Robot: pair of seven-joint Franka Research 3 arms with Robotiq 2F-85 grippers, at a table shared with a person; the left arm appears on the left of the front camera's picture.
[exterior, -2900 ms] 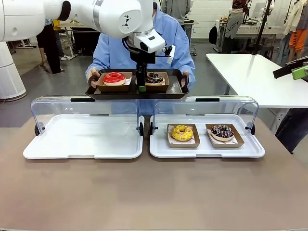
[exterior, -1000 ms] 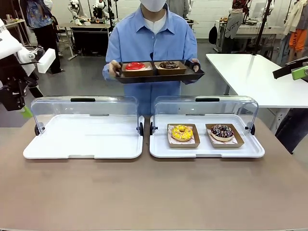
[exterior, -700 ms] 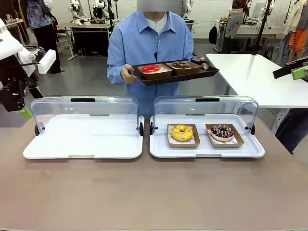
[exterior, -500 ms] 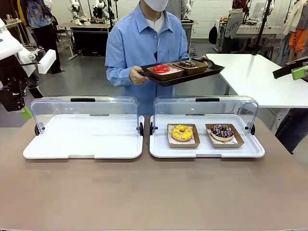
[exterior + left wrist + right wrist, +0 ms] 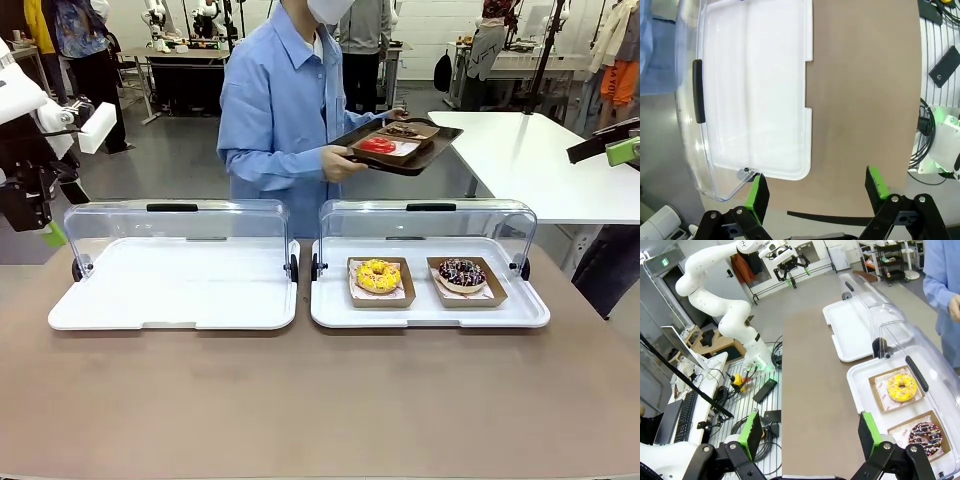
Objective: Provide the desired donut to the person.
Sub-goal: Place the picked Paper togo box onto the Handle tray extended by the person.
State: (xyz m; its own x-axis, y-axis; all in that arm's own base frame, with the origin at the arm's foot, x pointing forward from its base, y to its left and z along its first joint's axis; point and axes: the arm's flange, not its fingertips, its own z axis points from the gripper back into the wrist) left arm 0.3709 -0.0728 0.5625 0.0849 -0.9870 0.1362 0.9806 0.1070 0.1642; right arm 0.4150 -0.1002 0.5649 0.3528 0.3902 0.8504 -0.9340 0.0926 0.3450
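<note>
**Both grippers wide apart and empty while the person carries the tray off**

Brown table (image 5: pixel 320 400) stretches between the robot and the person (image 5: pixel 285 110), with two white display trays on it under raised clear lids. Up at the table's left end, the left gripper (image 5: pixel 815 192) hangs with its green pads spread wide, nothing between them, above the edge of the bare left tray (image 5: pixel 175 285). The right gripper (image 5: pixel 807 435) is likewise spread and holds nothing. The person, in a light blue shirt, stands turned sideways behind the trays, holding a dark tray (image 5: pixel 395 150) with a red donut (image 5: pixel 378 146) and a chocolate donut (image 5: pixel 403 130) in cardboard boxes. A yellow donut (image 5: pixel 378 275) and a dark sprinkled donut (image 5: pixel 462 272) sit in the right tray (image 5: pixel 430 315).
</note>
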